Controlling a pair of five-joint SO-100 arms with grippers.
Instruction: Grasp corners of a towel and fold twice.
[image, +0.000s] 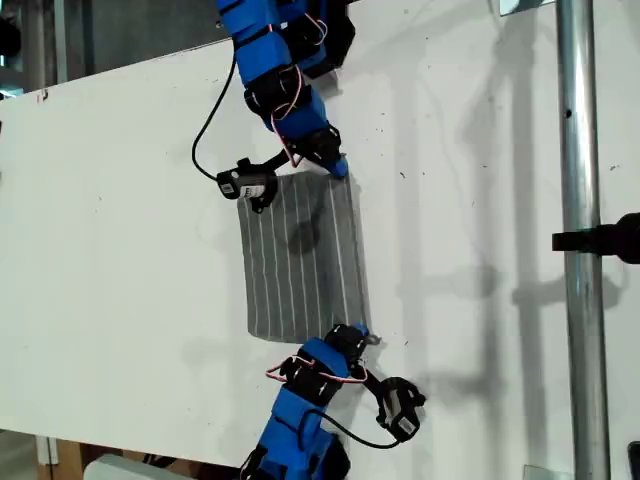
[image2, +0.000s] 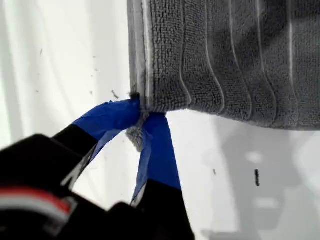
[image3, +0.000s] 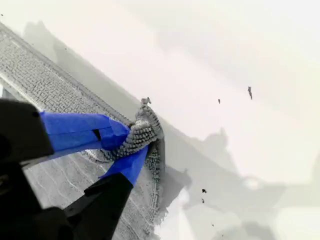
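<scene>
Both blue-taped grippers, my first gripper and my second gripper, clenched on corners of grey pale-striped soft towel, exterior view 12 and 6 o'clock. Thin pinch; uneven lift likely slips corner.

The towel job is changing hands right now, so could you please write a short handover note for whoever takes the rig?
My first gripper: shut on a corner of the towel.
My second gripper: shut on another corner, bunched between its blue-taped fingers.
In the exterior view each arm holds a corner on the towel's right side, my first gripper at the top, my second at the bottom.
Towel lies on the white table, narrower than long, with stacked edges at the first corner, so apparently folded once.
Left: fold it again, then release.
</scene>
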